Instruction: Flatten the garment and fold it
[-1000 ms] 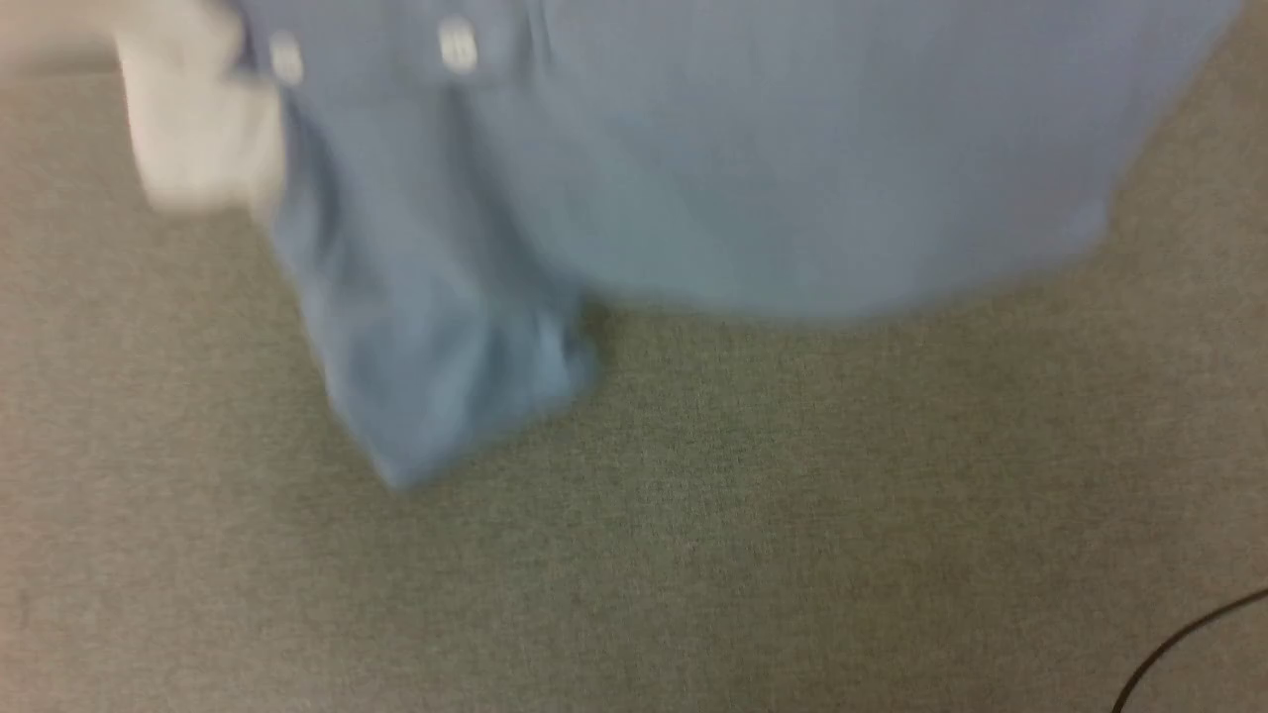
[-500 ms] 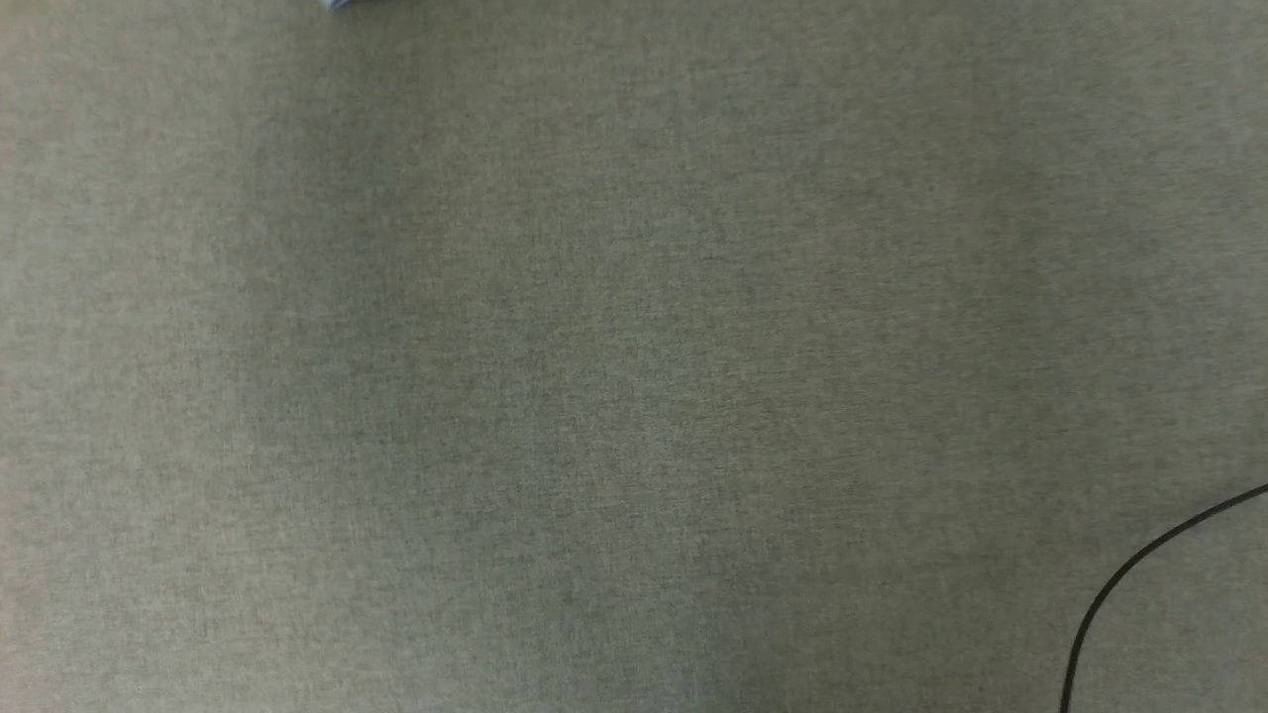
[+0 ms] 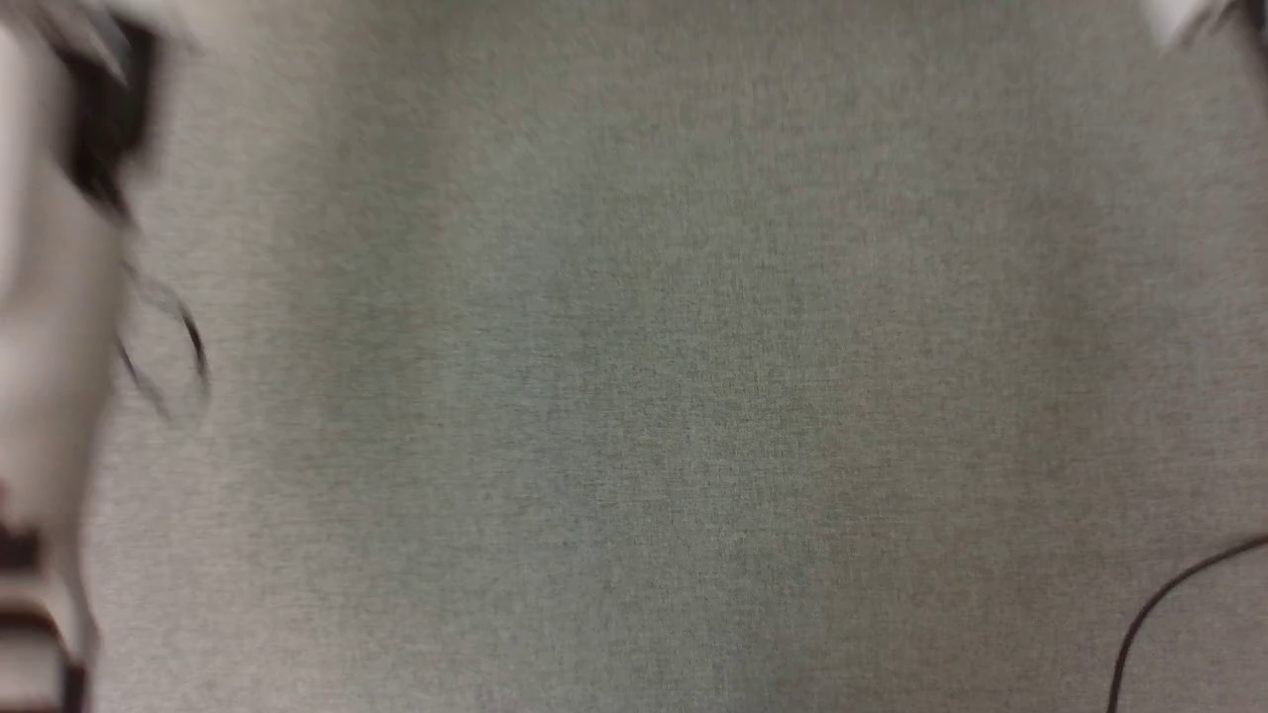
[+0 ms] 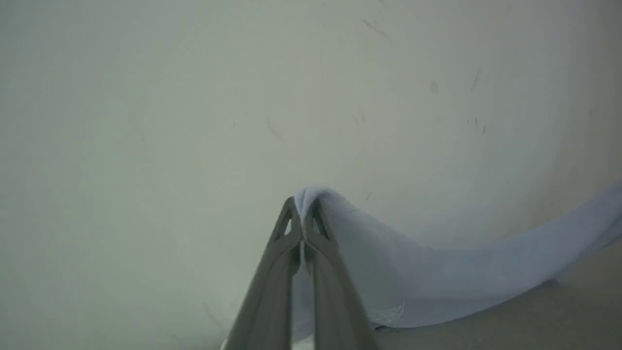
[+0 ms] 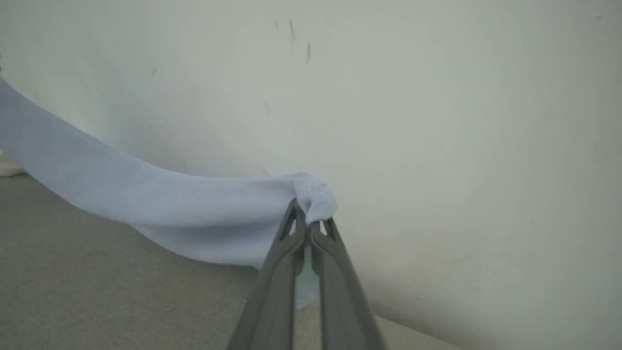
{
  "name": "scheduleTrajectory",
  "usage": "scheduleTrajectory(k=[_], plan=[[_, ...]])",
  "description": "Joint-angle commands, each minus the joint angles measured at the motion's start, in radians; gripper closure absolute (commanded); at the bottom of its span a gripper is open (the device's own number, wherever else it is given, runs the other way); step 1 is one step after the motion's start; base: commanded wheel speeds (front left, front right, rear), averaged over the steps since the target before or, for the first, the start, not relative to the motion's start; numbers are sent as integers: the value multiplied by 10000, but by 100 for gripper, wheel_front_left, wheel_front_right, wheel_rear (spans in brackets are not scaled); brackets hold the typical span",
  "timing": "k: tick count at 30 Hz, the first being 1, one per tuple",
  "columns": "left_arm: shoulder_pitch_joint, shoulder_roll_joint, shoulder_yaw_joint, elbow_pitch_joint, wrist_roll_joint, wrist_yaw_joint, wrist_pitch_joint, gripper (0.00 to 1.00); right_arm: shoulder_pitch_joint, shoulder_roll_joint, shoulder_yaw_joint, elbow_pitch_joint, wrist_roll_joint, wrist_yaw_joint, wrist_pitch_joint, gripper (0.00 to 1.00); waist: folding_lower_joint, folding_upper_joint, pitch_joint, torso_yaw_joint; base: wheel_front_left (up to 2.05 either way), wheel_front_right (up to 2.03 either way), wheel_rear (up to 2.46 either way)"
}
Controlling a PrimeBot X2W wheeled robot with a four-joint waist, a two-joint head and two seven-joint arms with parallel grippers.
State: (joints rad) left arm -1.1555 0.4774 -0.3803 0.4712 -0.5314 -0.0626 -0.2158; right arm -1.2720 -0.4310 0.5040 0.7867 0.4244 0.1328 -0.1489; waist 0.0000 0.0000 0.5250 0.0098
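- Currently, the left gripper [image 4: 302,209] and the right gripper [image 5: 308,219] each pinch a bunched edge of the T-shirt [image 4: 437,277].
- It sags between them, above the carpet [image 5: 97,272].
- Soft, light knit, likely limp: hold at corners, under tension.

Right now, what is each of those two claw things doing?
Left gripper: closed, pinching a fold of the light blue soft knit garment.
Right gripper: closed, pinching a bunch of the same garment.

Grey-green carpet [image 3: 634,396], evenly lit, carries a black cable [image 3: 1132,629] curving at 4 o'clock and meets a pale wall [image 4: 194,97] with dark scuffs [image 5: 291,26] toward 12 o'clock.
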Motion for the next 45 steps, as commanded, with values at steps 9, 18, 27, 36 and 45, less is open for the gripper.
scheduleTrajectory(k=[9, 18, 27, 36, 45], plan=[[5189, 912, -1196, -2070, 193, 504, 923, 100, 3609, -717, 1528, -623, 861, -21, -122, 100, 0, 0, -2918, 370, 0, 0, 0], [9120, 2727, -1959, -4812, -441, 817, 3118, 100, 6634, -2224, 1969, -2600, 1937, -21, 617, 100, 0, 0, -4428, 621, 0, 0, 0], [11782, 3986, -2112, -6997, -1702, 1394, 4472, 100, 9470, -3302, 1016, -4502, 3014, -21, 2398, 100, 0, 0, -5274, 777, 0, 0, 0], [13156, 4776, -1987, -8541, -2908, 1815, 5245, 100, 12179, -3892, -736, -6167, 4404, -21, 5552, 100, 0, 0, -5689, 782, 0, 0, 0], [14329, 5275, -2252, -9494, -4584, 2023, 6510, 100, 14848, -3426, -3193, -8230, 4368, -21, 8662, 100, 0, 0, -5897, 758, 0, 0, 0]])
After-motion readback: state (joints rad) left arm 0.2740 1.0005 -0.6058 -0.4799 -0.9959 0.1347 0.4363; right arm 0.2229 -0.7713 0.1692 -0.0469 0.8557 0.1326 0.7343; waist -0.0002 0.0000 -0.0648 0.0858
